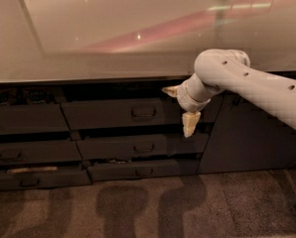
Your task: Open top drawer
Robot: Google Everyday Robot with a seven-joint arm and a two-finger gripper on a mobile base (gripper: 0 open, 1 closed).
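Two drawer stacks showed under the counter [113, 43]; the left stack [24, 119] ran off my frame. The top drawer [98, 114] sat centre, upper edge lost in shadow. Right of its handle [144, 113], the gripper [177, 111] hung spread, grasping nothing.

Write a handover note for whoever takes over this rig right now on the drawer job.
Gripper: open, holding nothing, in front of the right end of the top drawer, to the right of its loop handle.
Top drawer: handle not gripped; whether it is out at all cannot be told.
Done: gripper is at drawer height.
Left: move left to the handle, close on it, pull out.
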